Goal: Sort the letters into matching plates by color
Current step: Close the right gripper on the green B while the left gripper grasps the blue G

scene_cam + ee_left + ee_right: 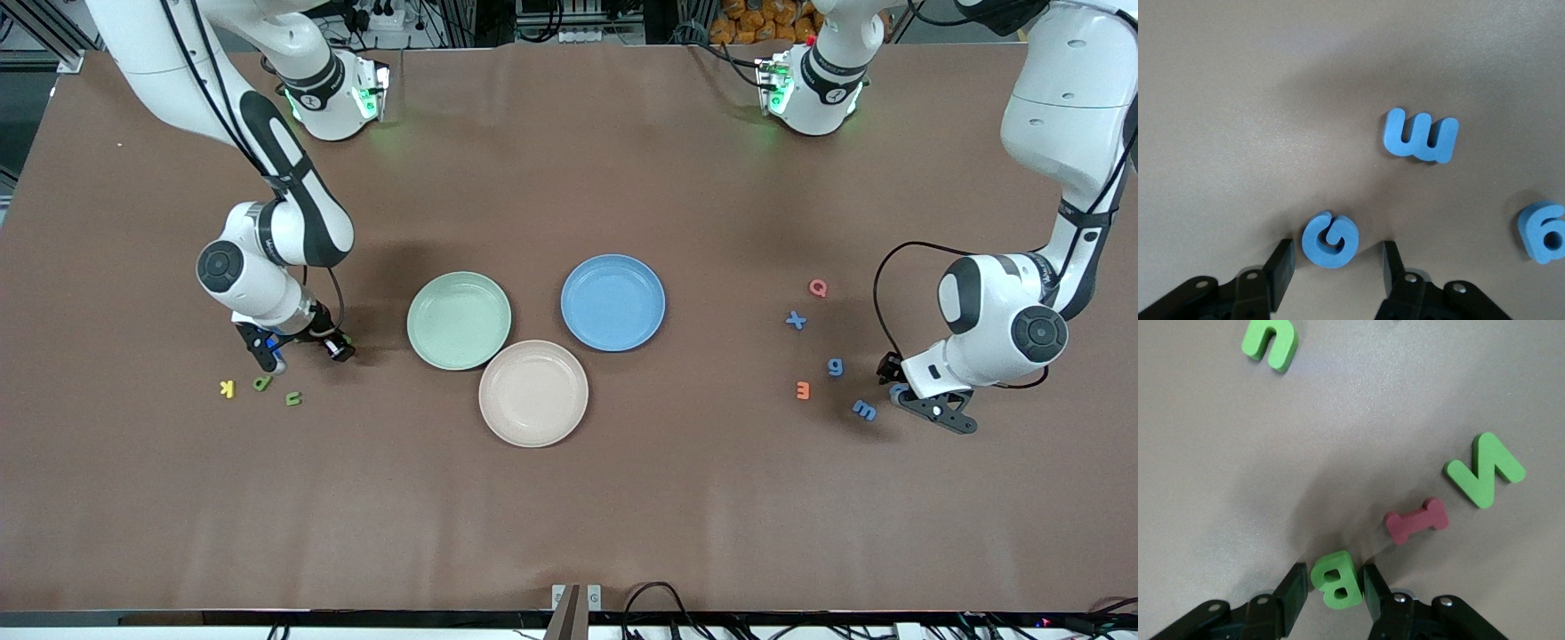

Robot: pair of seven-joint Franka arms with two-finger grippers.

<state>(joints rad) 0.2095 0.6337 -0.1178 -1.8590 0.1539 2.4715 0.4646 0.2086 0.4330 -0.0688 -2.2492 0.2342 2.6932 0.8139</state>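
Down at the desk's ends, the right gripper is closing on a green B while the left gripper, fingers spread, straddles a blue G.

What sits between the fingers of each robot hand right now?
Left gripper: a blue G, with gaps, in the left wrist view. Right gripper: a green B, in the right wrist view.

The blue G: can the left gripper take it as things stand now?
Probably yes. In the left wrist view the left gripper is down at the table with one finger on each side of the blue G, gaps showing, nothing between them; the blue m lies apart.
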